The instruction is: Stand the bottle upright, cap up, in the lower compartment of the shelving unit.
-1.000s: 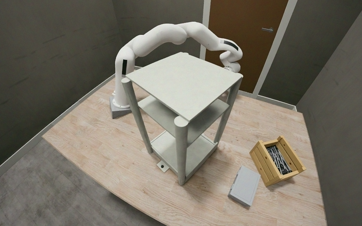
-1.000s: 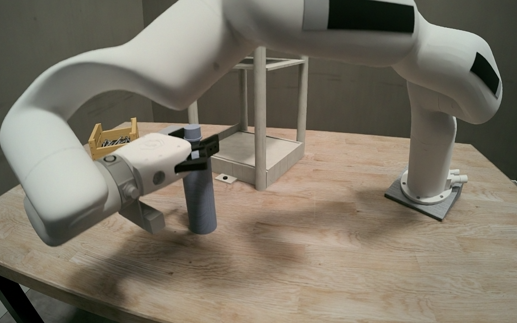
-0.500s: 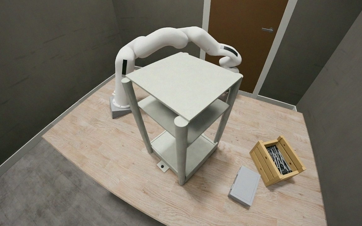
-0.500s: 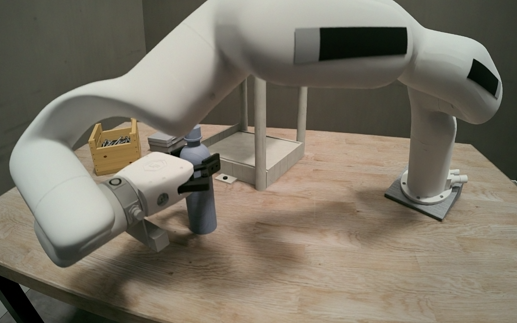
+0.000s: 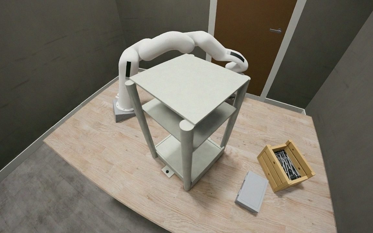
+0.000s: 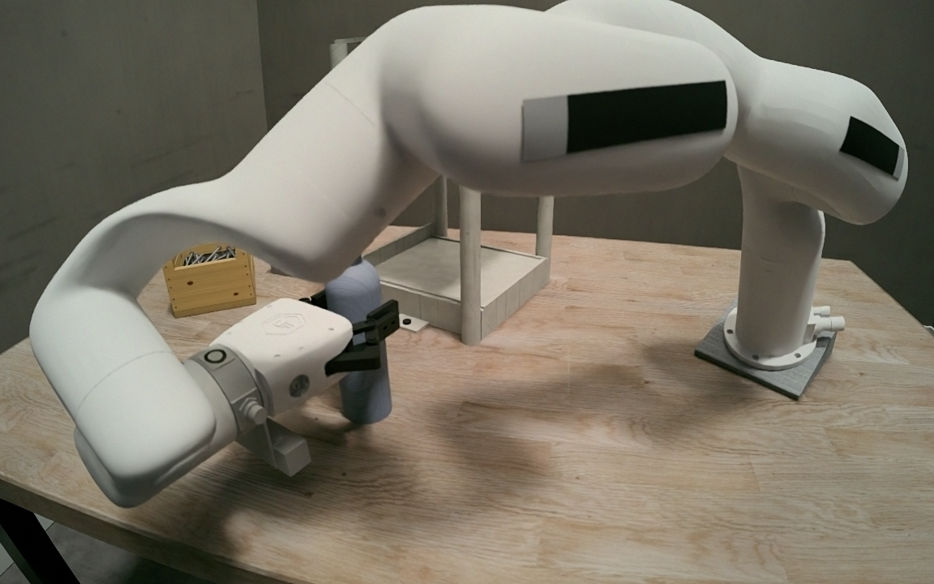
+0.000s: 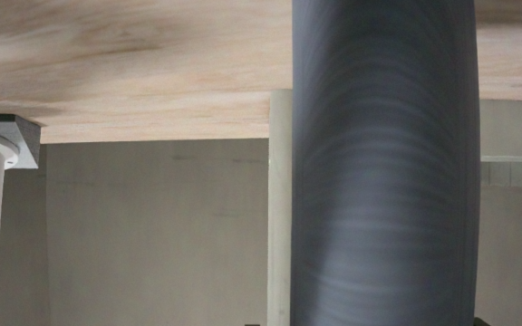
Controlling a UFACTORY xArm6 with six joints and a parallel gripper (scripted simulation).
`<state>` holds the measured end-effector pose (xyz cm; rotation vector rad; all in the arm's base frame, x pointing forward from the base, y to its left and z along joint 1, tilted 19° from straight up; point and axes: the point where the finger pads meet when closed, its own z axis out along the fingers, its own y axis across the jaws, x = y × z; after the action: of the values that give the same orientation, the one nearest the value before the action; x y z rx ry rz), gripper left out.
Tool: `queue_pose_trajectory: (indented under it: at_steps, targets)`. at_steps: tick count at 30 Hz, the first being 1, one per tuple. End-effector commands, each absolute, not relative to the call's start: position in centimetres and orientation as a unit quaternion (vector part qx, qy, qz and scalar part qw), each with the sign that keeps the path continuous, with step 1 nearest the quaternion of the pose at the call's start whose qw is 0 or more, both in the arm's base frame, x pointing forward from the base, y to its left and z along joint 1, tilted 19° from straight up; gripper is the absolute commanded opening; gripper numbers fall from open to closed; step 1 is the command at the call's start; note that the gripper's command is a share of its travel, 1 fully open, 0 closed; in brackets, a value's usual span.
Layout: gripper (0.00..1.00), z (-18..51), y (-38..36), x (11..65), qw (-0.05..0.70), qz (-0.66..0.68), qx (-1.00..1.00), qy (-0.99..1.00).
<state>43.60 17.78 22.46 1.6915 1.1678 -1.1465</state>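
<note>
Wood tabletop [image 6: 601, 450] all around, and your bottle [image 6: 365, 392] stood upright on it, outside the shelf unit [image 6: 469, 276] and just off one of its corner posts, so not in the lower compartment yet. Your gripper [image 6: 354, 323] sat level at the bottle's mid-body, fingers [image 6: 382, 319] spread fairly wide to either side of it and gripping nothing. From the wrist camera, the bottle filled most of the right half of the view. Beyond the shelf unit you had a wooden crate [image 5: 286, 165] of metal bits and a flat gray box [image 5: 251, 191] beside it. Top view hid the gripper behind the shelf unit's top board.
</note>
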Motion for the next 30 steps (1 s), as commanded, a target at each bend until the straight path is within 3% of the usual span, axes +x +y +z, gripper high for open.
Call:
queue_pose_trajectory:
  at_steps: [1, 30]
  targets:
    - [0.77, 21.9, 18.0, 43.8, 0.384, -0.448, 0.665, 0.458]
    - [0.77, 20.9, 18.3, 44.0, 0.384, -0.448, 0.665, 0.458]
